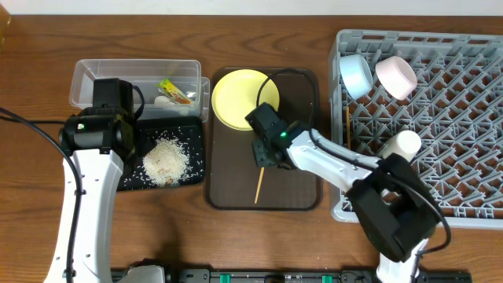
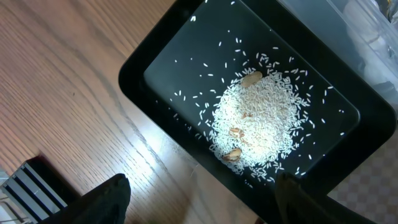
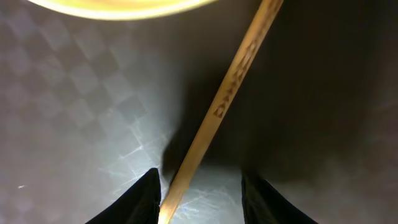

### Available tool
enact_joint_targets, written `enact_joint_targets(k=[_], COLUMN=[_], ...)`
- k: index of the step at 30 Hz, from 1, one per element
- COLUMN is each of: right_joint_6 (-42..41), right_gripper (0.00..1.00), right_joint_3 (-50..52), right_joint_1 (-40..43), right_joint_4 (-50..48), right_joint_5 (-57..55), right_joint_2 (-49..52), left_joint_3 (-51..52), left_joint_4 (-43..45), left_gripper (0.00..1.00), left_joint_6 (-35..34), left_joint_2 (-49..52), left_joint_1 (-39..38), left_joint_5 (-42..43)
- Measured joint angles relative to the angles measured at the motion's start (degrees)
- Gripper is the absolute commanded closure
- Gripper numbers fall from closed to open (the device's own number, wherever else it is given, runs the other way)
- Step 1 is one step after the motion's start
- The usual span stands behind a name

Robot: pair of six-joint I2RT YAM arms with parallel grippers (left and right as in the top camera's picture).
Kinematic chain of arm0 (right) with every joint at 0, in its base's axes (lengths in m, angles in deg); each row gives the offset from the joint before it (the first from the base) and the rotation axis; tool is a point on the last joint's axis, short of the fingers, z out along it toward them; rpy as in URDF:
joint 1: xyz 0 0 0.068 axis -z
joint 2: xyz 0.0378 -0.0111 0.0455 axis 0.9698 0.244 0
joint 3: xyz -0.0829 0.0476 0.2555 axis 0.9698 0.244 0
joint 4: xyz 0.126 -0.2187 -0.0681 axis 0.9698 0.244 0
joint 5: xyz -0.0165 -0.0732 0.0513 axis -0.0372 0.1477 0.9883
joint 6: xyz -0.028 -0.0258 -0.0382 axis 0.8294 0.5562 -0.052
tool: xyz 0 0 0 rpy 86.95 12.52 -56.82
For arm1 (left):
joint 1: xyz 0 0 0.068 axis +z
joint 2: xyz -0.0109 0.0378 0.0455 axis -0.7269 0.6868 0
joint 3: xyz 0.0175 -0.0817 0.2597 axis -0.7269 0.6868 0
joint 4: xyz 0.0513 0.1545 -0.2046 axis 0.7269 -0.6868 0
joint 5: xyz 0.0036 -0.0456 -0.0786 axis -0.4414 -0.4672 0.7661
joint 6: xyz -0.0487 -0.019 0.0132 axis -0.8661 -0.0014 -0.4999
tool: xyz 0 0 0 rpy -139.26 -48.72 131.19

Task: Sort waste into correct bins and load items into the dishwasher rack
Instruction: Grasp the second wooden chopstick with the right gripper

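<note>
Overhead, 10 o'clock: clear plastic rectangular tub (image 1: 134,79) is holding a yellow-green printed snack wrapper (image 1: 177,90) and a small white crumpled scrap (image 1: 161,100).

Touching its 6 o'clock side: shallow black rectangular tray (image 2: 134,81) is carrying a heap of white rice scraps (image 2: 255,121). A few tan bits are lying in the heap and loose grains are scattered round it.

Centre: dark brown serving tray (image 1: 291,192) is bearing a round yellow plate (image 1: 236,98) at its 11 o'clock corner. A thin wooden chopstick (image 3: 230,99) is lying flat nearer 6 o'clock.

3 o'clock: large light-grey lattice rack (image 1: 471,157) is holding a light blue bowl (image 1: 356,75), a pale pinkish-white bowl (image 1: 395,76) beside it, and a small pale cup (image 1: 401,145) lower down.

Left hand (image 2: 205,205) is hovering over the black tray, released, fingers spread wide, nothing between them.

Right hand (image 3: 199,199) is sitting low over the serving tray, released. Its fingers (image 3: 134,199) are straddling the chopstick.

Brown wooden tabletop (image 1: 39,79) is carrying everything.
</note>
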Motion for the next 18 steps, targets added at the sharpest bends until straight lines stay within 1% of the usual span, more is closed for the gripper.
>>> enact_joint_targets(k=[2,5,8,12,18], right_joint_6=[-0.83,-3.45,-5.84,-7.65,-7.15], right_gripper=[0.68,0.81,0.99,0.99,0.99], right_joint_3=[-0.52,-0.85,-0.98,-1.07,-0.92], right_joint_1=[0.0,0.02,0.31,1.81,6.01], right_joint_4=[0.98,4.96,7.39,9.29,10.54], right_joint_5=[-0.76,-3.32,-5.55,-6.86,-6.88], right_joint_2=[0.17,0.26,0.24,0.02,-2.45], left_joint_3=[0.0,0.0,0.0,0.0,0.0], left_joint_4=[0.0,0.0,0.0,0.0,0.0], left_gripper=[0.23,0.23,0.23,0.23,0.23], left_joint_6=[0.02,0.0,0.0,0.02,0.0], left_joint_2=[0.0,0.0,0.0,0.0,0.0], left_joint_1=[0.0,0.0,0.0,0.0,0.0], left_joint_5=[0.0,0.0,0.0,0.0,0.0])
